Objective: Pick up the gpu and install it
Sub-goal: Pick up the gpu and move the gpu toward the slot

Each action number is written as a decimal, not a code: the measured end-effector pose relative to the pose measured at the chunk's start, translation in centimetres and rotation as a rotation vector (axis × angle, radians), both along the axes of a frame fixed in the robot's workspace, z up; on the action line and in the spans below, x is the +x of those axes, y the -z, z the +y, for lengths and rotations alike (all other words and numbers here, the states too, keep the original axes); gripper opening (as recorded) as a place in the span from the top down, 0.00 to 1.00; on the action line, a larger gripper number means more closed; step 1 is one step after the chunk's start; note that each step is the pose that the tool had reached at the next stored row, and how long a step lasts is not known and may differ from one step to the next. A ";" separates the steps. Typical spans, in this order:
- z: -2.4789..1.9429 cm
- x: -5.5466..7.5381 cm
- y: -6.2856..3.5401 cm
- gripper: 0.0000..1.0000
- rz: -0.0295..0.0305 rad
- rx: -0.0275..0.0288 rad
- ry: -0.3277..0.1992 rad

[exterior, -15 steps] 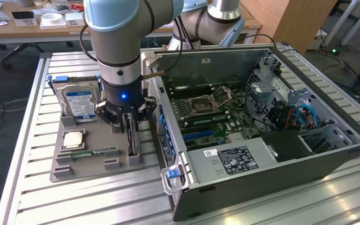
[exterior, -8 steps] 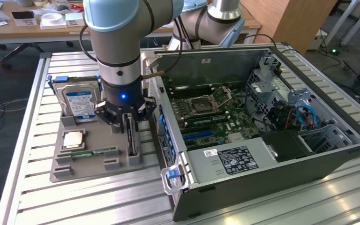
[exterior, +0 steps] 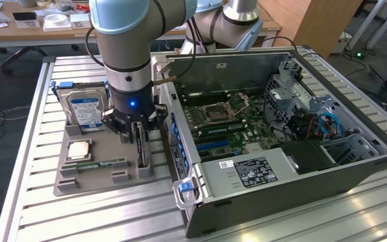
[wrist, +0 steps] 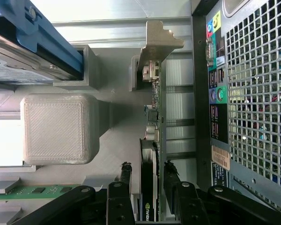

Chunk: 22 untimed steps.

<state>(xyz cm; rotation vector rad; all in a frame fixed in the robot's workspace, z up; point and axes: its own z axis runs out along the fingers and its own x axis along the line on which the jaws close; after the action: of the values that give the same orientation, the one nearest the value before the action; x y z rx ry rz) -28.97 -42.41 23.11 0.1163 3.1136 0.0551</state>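
The gpu point(exterior: 140, 148) stands on its edge in a slot of the grey holder tray point(exterior: 69, 187), right beside the open computer case point(exterior: 281, 126). In the wrist view the gpu point(wrist: 150, 140) shows as a thin green and black card, with its silver end bracket point(wrist: 158, 40) at the far end. My gripper point(exterior: 139, 132) hangs straight down over it. The gripper point(wrist: 147, 166) is open and its black fingers point(wrist: 125, 172) straddle the card, one on each side. A narrow gap shows on both sides.
A silver hard drive point(exterior: 86, 108) with a blue label stands at the tray's far end. A memory stick point(exterior: 103, 164) and a square chip point(exterior: 79, 149) lie on the tray. The case's rear panel point(wrist: 253, 93) runs close alongside the card.
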 end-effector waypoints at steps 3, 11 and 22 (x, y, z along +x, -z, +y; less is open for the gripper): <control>0.00 0.0 0.00 0.58 0.0000 0.0000 0.000; 0.00 0.0 0.00 0.74 0.0000 0.0000 0.000; 0.00 0.0 0.00 0.74 0.0000 0.0000 0.000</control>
<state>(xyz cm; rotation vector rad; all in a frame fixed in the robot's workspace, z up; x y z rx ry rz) -28.97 -42.41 23.12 0.1164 3.1137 0.0551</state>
